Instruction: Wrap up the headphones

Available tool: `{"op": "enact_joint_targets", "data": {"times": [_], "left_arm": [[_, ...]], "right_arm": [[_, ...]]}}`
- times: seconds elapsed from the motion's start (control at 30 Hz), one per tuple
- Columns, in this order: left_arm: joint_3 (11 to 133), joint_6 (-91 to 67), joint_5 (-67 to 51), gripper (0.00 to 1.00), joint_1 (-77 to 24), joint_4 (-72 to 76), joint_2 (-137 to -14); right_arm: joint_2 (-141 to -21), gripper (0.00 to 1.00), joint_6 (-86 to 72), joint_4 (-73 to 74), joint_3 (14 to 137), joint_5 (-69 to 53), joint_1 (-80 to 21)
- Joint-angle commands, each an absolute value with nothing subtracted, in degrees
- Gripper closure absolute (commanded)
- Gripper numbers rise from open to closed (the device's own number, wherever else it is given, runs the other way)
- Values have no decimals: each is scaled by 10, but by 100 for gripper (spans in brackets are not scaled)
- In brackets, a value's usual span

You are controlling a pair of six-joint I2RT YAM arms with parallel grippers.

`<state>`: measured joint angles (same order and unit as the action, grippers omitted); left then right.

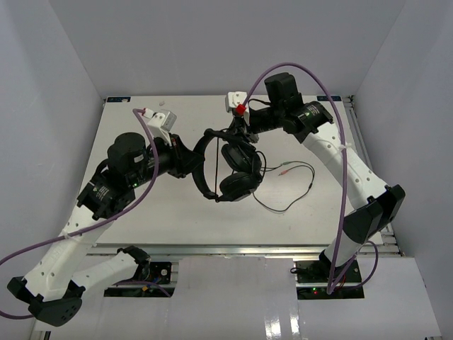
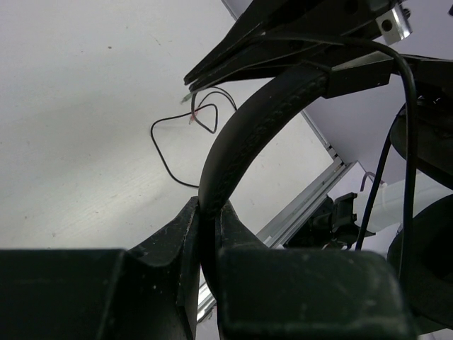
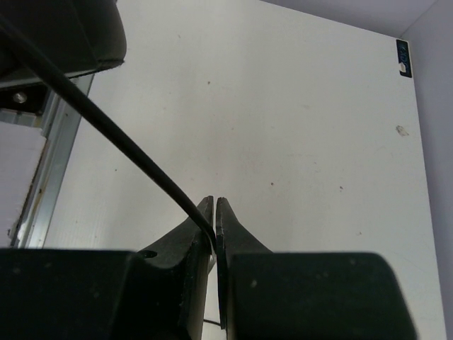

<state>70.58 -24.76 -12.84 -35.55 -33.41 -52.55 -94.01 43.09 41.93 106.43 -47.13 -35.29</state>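
The black headphones (image 1: pixel 233 166) hang above the table's middle. My left gripper (image 1: pixel 197 161) is shut on the arched headband (image 2: pixel 244 134) and holds it up; the earcups (image 1: pixel 239 185) dangle to the right. My right gripper (image 1: pixel 237 127) is shut on the thin black cord (image 3: pixel 120 134), which runs taut from its fingertips up to the left toward an earcup (image 3: pixel 60 32). The rest of the cord (image 1: pixel 294 191) lies in a loose loop on the table, and its reddish plugs (image 1: pixel 283 168) rest inside that loop. The loop also shows in the left wrist view (image 2: pixel 177 138).
The white table (image 1: pixel 141 205) ends in a metal rail (image 1: pixel 248 244) at the near edge. Grey walls close in on the left, back and right. Purple arm cables (image 1: pixel 340 142) arch over both arms. A small blue tag (image 3: pixel 403 57) sits at the far table corner.
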Motion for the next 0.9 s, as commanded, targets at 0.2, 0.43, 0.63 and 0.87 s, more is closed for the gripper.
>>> {"op": "enact_joint_targets", "data": {"times": [0.2, 0.43, 0.63, 0.87], "left_arm": [[767, -284, -131, 100, -359, -334, -530], [783, -300, -129, 100, -359, -336, -541], [800, -312, -115, 100, -359, -340, -544], [821, -333, -72, 100, -359, -351, -543]], "right_arm": [[-893, 90, 348, 263, 938, -558, -349], [-868, 86, 271, 136, 817, -582, -349], [-862, 86, 243, 78, 767, -587, -350], [-824, 85, 203, -26, 648, -615, -350]]}}
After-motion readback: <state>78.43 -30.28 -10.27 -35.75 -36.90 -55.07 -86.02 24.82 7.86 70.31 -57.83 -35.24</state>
